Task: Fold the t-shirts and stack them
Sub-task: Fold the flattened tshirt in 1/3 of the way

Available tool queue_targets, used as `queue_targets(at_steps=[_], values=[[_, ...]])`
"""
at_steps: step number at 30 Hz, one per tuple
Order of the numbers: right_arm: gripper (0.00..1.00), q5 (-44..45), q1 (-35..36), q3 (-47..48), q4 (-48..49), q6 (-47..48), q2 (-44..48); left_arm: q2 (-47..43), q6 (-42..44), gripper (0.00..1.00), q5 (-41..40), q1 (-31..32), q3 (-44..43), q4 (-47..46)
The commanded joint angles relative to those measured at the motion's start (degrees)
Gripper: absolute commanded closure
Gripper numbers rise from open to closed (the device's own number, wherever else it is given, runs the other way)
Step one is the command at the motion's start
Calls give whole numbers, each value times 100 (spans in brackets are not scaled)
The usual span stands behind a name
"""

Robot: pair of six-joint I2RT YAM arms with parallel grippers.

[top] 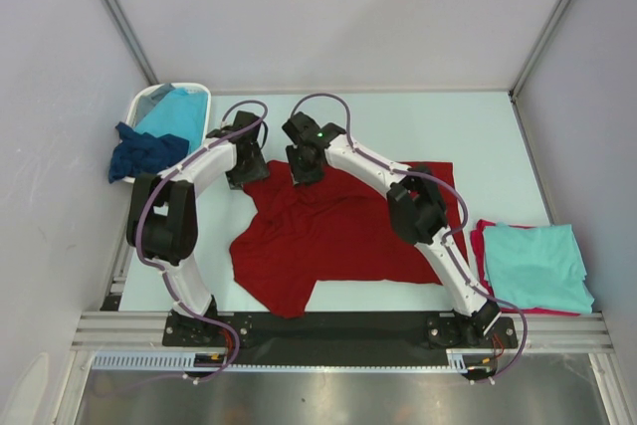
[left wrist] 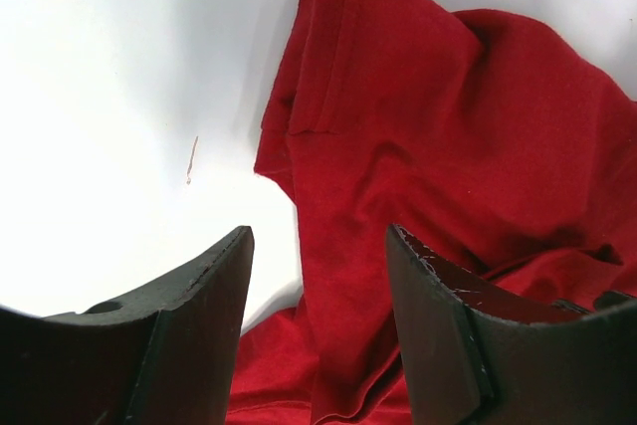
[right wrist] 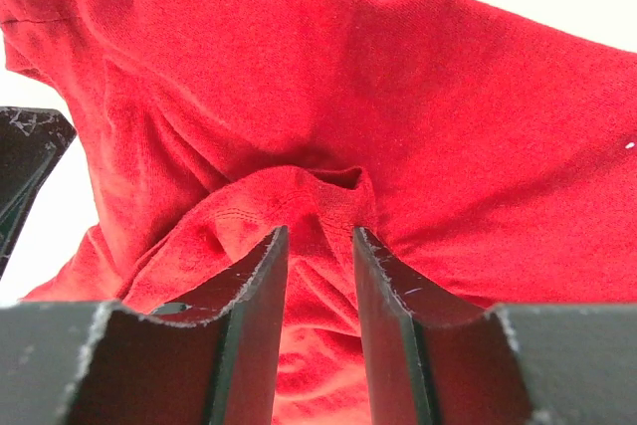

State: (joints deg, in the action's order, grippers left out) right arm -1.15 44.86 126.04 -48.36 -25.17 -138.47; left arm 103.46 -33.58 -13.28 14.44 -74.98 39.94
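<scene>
Two arms (top: 370, 168) reaching forward over dark red t-shirt (top: 338, 236), left gripper (top: 242, 172) wide open, right gripper (top: 305, 172) narrow around fold, grip unclear, five t-shirts (top: 537, 266), one basket (top: 147, 101)

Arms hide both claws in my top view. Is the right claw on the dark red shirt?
Observer: From the right wrist view, the right claw stands narrowly open. A raised fold of the dark red shirt sits just ahead of its tips and is not pinched.
Operator: Left claw?
Observer: The left claw is wide open and empty, with one finger over bare table and the other over red cloth.
Operator: What's ahead of it?
Observer: A sleeve with a hemmed cuff, lying flat on the table.
</scene>
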Motion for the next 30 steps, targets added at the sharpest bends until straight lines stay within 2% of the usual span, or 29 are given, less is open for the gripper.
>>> queue_targets(at_steps=[1,6,18,23,25,28,30], values=[[62,9,-39,246,-51,47,-22,-291,-96,39,18,-37,10,-83],[58,80,-135,123,-33,47,5,-265,-96,39,27,-37,10,-83],[58,1,-224,96,2,73,-101,-274,-96,39,18,-29,27,-101],[68,-96,-206,26,63,73,-74,-265,-96,38,18,-29,45,-110],[69,-114,-188,17,72,73,-74,-282,-87,39,18,-37,45,-101],[79,-114,-180,9,63,65,-39,-291,-87,38,9,-20,45,-110],[90,-114,-171,9,55,82,-13,-283,-96,39,1,-20,54,-101]])
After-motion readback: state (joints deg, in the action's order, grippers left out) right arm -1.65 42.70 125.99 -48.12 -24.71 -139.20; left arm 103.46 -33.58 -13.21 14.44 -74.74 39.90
